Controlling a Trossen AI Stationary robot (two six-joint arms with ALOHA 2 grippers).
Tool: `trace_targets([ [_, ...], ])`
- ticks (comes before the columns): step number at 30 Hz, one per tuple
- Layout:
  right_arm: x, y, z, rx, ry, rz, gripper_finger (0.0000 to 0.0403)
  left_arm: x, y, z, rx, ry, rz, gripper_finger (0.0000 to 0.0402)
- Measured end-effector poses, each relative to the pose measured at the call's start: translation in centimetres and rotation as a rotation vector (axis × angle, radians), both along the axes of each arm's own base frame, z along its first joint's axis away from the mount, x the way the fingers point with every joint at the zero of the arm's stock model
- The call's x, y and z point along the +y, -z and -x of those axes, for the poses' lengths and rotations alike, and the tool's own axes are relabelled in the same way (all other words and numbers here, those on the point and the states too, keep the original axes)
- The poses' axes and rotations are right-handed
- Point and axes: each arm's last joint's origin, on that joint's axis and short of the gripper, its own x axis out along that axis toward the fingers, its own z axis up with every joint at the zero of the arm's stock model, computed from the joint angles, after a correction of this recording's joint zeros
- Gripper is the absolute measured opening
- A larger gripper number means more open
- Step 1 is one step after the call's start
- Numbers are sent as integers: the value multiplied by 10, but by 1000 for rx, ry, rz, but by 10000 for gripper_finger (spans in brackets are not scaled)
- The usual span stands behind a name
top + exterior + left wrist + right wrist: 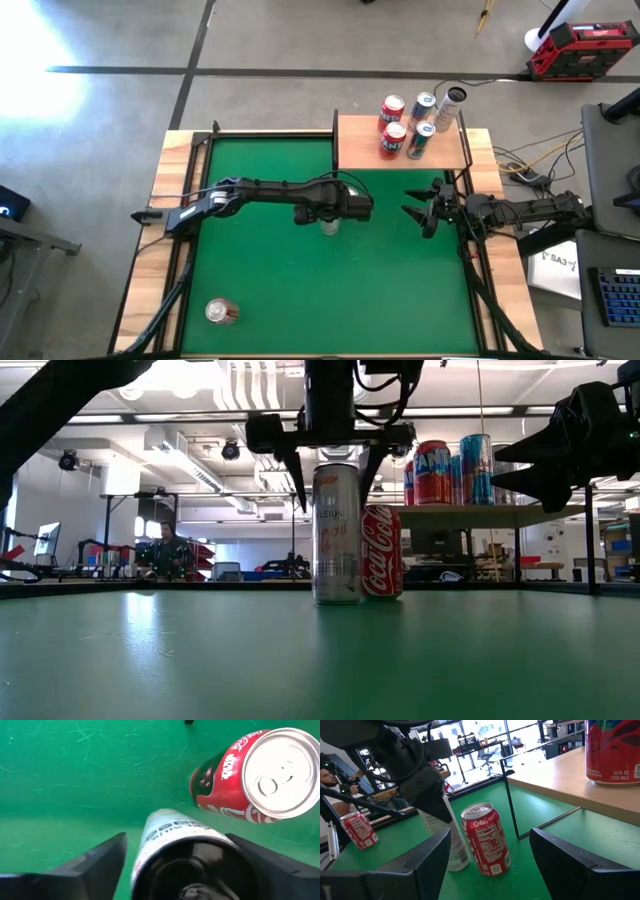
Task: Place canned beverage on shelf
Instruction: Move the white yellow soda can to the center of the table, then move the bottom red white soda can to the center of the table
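Observation:
A tall silver can (337,535) stands upright on the green table, with a red Coca-Cola can (381,550) right beside it. My left gripper (335,480) hangs above the silver can, open and pointing down. Its fingers stand on either side of the can's top (195,865) with a gap on each side. My right gripper (420,215) is open and empty near the table's right edge, facing the two cans (485,840). The shelf (365,150), a tan board on a dark frame, stands at the far right and carries several cans (405,125).
Another red can (222,312) sits near the table's front left corner and also shows in the right wrist view (359,830). The shelf's thin dark leg (512,805) stands on the table just beyond the red can. People and benches show in the room behind.

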Motion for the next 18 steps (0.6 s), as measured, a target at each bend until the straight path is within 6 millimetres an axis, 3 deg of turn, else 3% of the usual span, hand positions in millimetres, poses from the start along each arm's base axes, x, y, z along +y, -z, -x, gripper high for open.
trace_targets([
  [6,0,0,0,0,0,0,263,1,-5,0,-6,33,-4,393],
  [12,0,0,0,0,0,0,263,-8,-28,8,-22,67,-101,389],
  [18,0,0,0,-1,0,0,263,-19,-58,30,-37,97,-130,398],
])
